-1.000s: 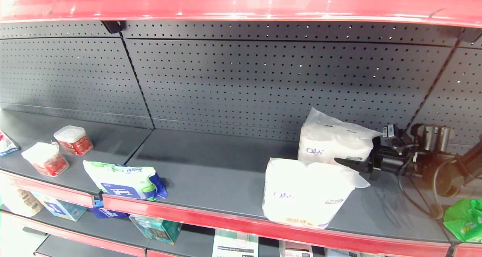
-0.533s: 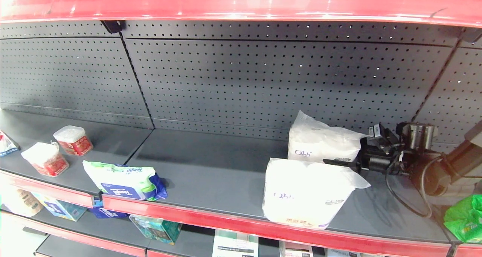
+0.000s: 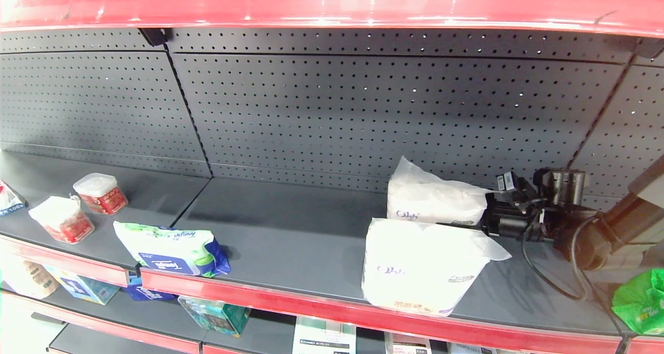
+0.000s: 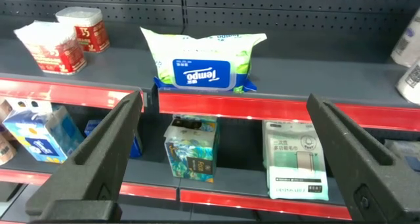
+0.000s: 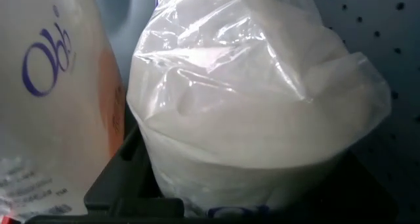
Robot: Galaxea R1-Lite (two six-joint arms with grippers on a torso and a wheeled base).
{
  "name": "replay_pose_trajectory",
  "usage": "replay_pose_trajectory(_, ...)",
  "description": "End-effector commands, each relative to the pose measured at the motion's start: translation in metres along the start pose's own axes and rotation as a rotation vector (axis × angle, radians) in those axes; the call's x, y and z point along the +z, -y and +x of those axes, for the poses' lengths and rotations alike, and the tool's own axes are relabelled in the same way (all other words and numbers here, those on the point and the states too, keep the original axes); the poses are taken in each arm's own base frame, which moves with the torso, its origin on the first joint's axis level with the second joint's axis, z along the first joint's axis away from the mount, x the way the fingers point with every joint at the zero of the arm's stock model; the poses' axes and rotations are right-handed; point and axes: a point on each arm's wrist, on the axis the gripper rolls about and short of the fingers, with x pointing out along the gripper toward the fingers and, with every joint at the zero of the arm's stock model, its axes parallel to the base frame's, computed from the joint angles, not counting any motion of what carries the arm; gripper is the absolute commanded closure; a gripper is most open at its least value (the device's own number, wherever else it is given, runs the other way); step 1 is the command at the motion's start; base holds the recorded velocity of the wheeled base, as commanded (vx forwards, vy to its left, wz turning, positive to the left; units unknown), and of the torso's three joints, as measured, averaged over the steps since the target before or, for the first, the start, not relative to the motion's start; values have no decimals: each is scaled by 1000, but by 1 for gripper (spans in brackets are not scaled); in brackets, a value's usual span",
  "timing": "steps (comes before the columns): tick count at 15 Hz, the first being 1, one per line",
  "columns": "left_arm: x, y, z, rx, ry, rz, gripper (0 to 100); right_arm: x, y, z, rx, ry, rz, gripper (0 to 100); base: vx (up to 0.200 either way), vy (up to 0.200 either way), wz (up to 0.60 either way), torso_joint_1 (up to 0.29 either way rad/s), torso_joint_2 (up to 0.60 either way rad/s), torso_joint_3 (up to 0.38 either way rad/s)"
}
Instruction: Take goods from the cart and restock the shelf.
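Right gripper (image 3: 469, 216) clamped on rear tissue pack (image 5: 249, 119), seemingly resting on shelf (image 3: 290, 224), left gripper (image 4: 223, 102) spread wide before wet wipes (image 4: 197, 60)

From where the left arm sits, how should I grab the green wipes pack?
Come from the front, over the red shelf lip, and pinch the wipes pack front-to-back at its top edge: it stands upright and wide, so thickness is likely the easiest span.

**shelfwatcher:** Any print you can actually make out here?

**aisle9:** Just a short purple logo on the front tissue pack (image 3: 423, 266) and the same on the rear tissue pack (image 3: 433, 203). There's white lettering on the wipes pack's (image 4: 200, 60) blue label. The red labels on the near tub (image 3: 62, 220) and far tub (image 3: 100, 192) are too small to read.
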Motion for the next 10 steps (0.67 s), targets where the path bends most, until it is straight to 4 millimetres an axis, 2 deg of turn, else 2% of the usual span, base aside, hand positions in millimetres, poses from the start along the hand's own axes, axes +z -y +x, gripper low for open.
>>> replay_pose_trajectory(1, 0, 0, 0, 0, 0, 0, 0, 0, -1, 3, 9, 3, -2, 100, 0, 0, 0, 0, 0, 0)
replay_pose_trajectory(10, 0, 0, 0, 0, 0, 0, 0, -3, 2, -3, -9, -3, 36, 100, 0, 0, 0, 0, 0, 0)
